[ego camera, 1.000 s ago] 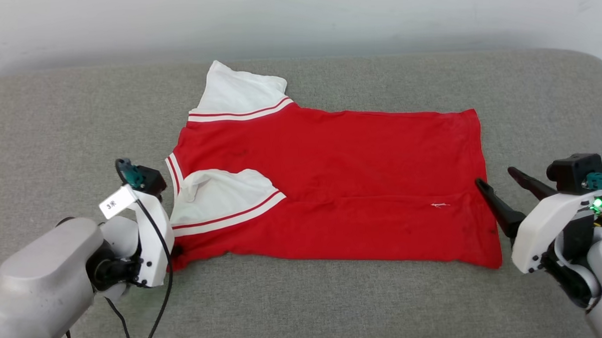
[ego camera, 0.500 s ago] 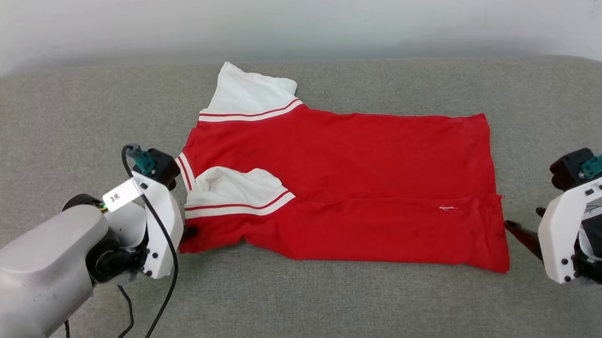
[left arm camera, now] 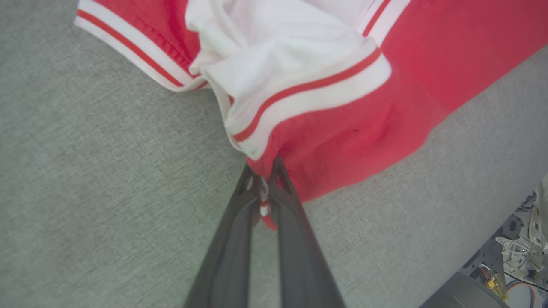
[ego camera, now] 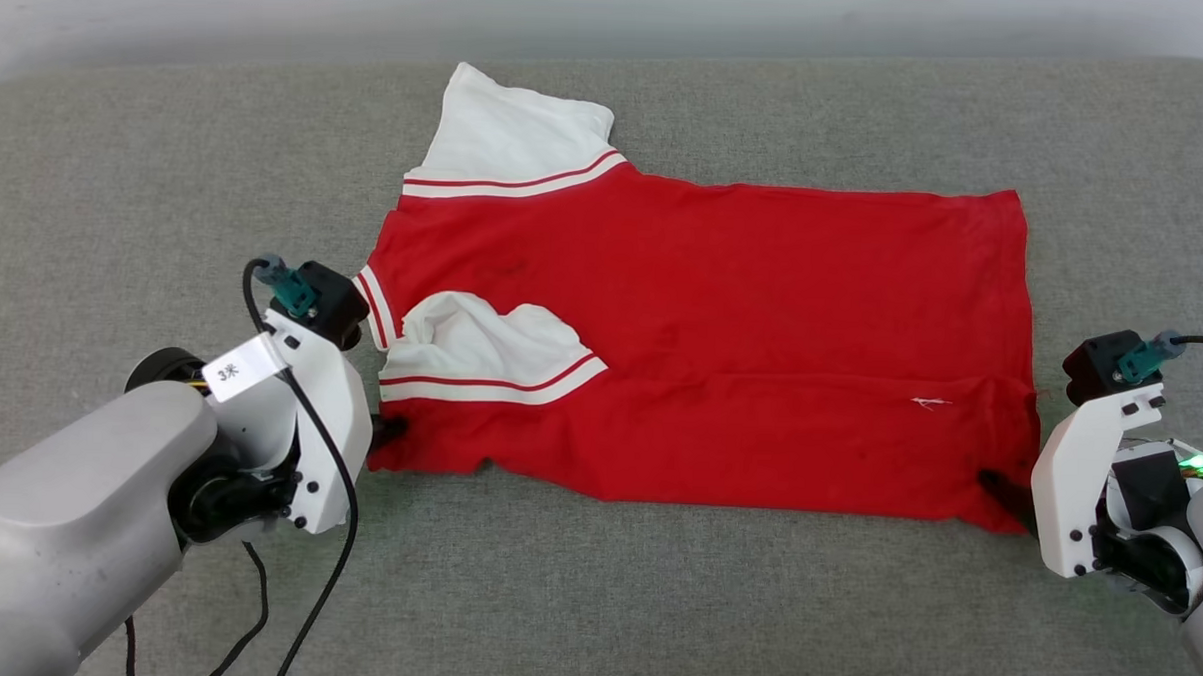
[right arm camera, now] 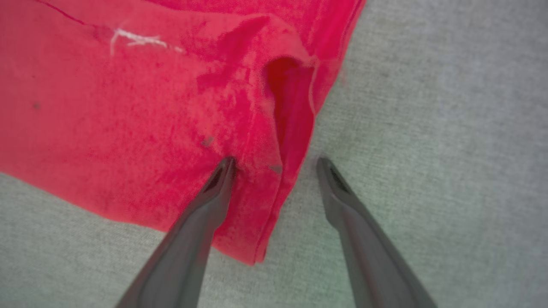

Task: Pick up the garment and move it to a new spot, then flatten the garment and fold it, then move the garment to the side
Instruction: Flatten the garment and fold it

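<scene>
Since the garment [ego camera: 702, 312] lies with its long axis running left to right across the grey surface [ego camera: 117, 161], sleeves towards the robot's left and hem towards its right, each near corner is met by the arm on its own side. The left end effector [left arm camera: 262, 171] is pressed together on the near left corner, where a pinch of red cloth just below the striped sleeve edge [left arm camera: 308, 100] is held. The right end effector [right arm camera: 276, 164] is spread and nothing is gripped. The near right hem corner [right arm camera: 246, 239] is straddled, with one finger [right arm camera: 220, 184] resting on the red cloth and the other [right arm camera: 334, 184] on bare grey surface just beside the hem. The cloth to be caught thus lies between the fingers, towards the inner one, so a plain closing is judged enough for a grip.

In the head view the near sleeve [ego camera: 481, 349] is seen folded over onto the red body, and the far sleeve [ego camera: 514, 135] is spread out beyond it. With both near corners taken, the near long edge could be drawn towards the robot, to straighten it. A pull of that kind is judged to be the step in hand. The slack hem layer gaping beside the right fingers could be missed.
</scene>
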Controlling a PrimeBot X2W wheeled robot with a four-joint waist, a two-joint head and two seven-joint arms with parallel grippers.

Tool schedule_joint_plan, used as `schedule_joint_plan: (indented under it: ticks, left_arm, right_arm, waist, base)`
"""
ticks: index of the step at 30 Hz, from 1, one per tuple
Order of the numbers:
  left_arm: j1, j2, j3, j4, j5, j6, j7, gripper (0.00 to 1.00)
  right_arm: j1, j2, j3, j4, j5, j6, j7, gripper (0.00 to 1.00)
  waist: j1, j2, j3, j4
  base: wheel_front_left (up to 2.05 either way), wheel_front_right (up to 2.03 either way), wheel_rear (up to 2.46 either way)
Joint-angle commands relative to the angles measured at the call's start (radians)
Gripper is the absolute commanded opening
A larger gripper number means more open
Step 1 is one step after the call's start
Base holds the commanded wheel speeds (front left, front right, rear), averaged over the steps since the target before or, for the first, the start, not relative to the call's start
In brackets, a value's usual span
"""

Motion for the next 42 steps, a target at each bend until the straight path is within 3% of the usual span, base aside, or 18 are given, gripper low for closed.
schedule_joint_plan:
  ticks: [1,2,3,4,5,6,17,29,37,42]
  left_arm:
    - [-0.007,0.004,-0.002,-0.002,-0.002,-0.002,-0.006,0.00]
    - [-0.002,0.005,-0.002,-0.001,-0.008,-0.002,-0.009,0.00]
    - [0.004,0.008,-0.002,0.000,-0.012,-0.002,-0.011,0.00]
    - [0.010,0.011,-0.003,0.001,-0.017,-0.002,-0.014,0.00]
    - [0.017,0.016,-0.004,0.003,-0.022,-0.002,-0.017,0.00]
    - [0.021,0.020,-0.006,0.004,-0.027,-0.002,-0.020,0.00]
    - [0.099,0.063,-0.019,-0.027,-0.081,-0.002,-0.045,0.00]
    - [0.216,0.150,-0.042,-0.183,-0.096,0.031,-0.063,0.00]
    - [0.284,0.148,-0.055,-0.210,-0.087,0.068,-0.070,0.00]
    - [0.300,0.123,-0.062,-0.160,-0.080,0.067,-0.065,0.00]
  right_arm:
    - [0.064,0.051,0.041,0.045,0.005,0.000,0.011,1.00]
    - [0.067,0.057,0.043,0.049,0.013,0.000,0.002,1.00]
    - [0.067,0.059,0.043,0.052,0.020,0.000,-0.010,0.90]
    - [0.066,0.057,0.044,0.050,0.025,0.001,-0.024,0.42]
    - [0.061,0.051,0.042,0.045,0.028,0.001,-0.042,0.03]
    - [0.056,0.043,0.040,0.041,0.030,0.001,-0.059,0.00]
    - [0.079,-0.056,0.028,-0.085,0.065,-0.001,-0.171,0.00]
    - [0.270,-0.155,-0.073,-0.302,0.100,-0.001,-0.114,0.00]
    - [0.365,-0.118,-0.170,-0.342,0.106,-0.001,-0.055,0.00]
    - [0.366,-0.083,-0.168,-0.309,0.057,-0.001,-0.042,0.00]
  waist:
    - [0.0000,0.0000,0.001,-0.001]
    - [0.0000,0.0000,0.001,-0.003]
    - [0.0000,0.0000,0.000,-0.005]
    - [0.0000,0.0000,-0.003,-0.008]
    - [0.0000,0.0000,-0.007,-0.011]
    - [0.0000,0.0000,-0.012,-0.013]
    - [0.0000,0.0000,-0.119,-0.025]
    - [0.0000,0.0000,-0.196,-0.015]
    - [0.0000,0.0000,-0.177,-0.014]
    - [0.0000,0.0000,-0.153,-0.015]
  base:
    - [0.00,0.00,0.00]
    - [0.00,0.00,0.00]
    - [0.00,0.00,0.00]
    - [0.00,0.00,0.00]
    - [0.00,0.00,0.00]
    - [0.00,0.00,0.00]
    - [0.00,0.00,0.00]
    - [0.00,0.00,0.00]
    - [0.00,0.00,0.00]
    - [0.00,0.00,0.00]
